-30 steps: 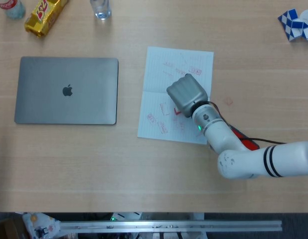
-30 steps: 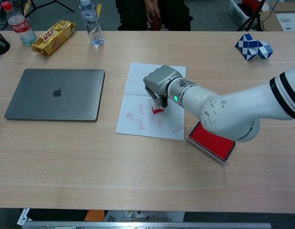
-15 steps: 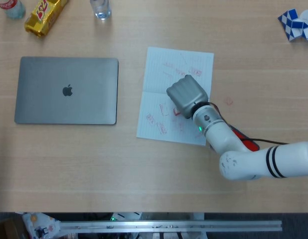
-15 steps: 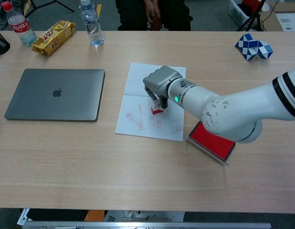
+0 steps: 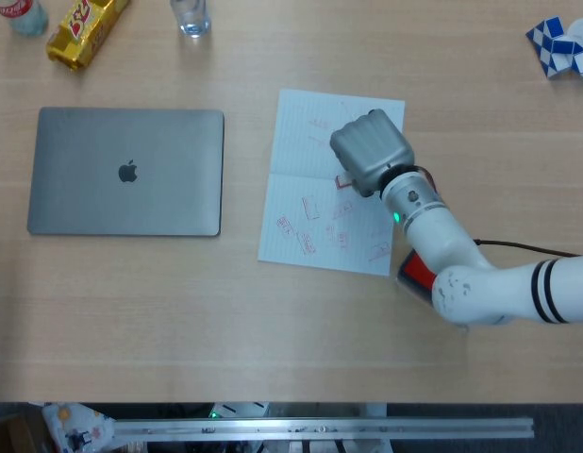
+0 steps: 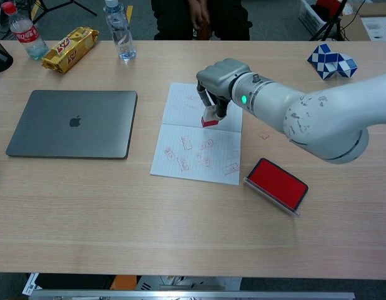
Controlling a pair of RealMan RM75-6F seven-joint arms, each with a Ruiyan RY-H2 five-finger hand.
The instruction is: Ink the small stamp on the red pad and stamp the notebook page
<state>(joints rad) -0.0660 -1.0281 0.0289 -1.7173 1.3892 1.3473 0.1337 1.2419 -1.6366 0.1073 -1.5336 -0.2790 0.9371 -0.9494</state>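
Observation:
My right hand (image 6: 221,80) (image 5: 370,151) grips the small stamp (image 6: 209,117), whose red base shows just under the fingers, lifted above the upper half of the notebook page (image 6: 180,109) (image 5: 301,123). The page bears several red stamp marks on its lower half (image 6: 196,153). In the head view only a sliver of the stamp (image 5: 343,182) peeks out under the hand. The red ink pad (image 6: 277,184) (image 5: 416,272) lies open on the table to the right of the page's lower corner. My left hand is not visible in either view.
A shut grey laptop (image 6: 71,123) (image 5: 126,171) lies left of the page. At the far edge stand a snack pack (image 6: 69,49), a water bottle (image 6: 119,30) and a red-labelled bottle (image 6: 23,30). A blue and white puzzle toy (image 6: 331,61) sits far right.
My right hand has lifted the stamp off the lower half of the page and moved it up and away toward the page's upper half. A fresh red mark shows where it stood.

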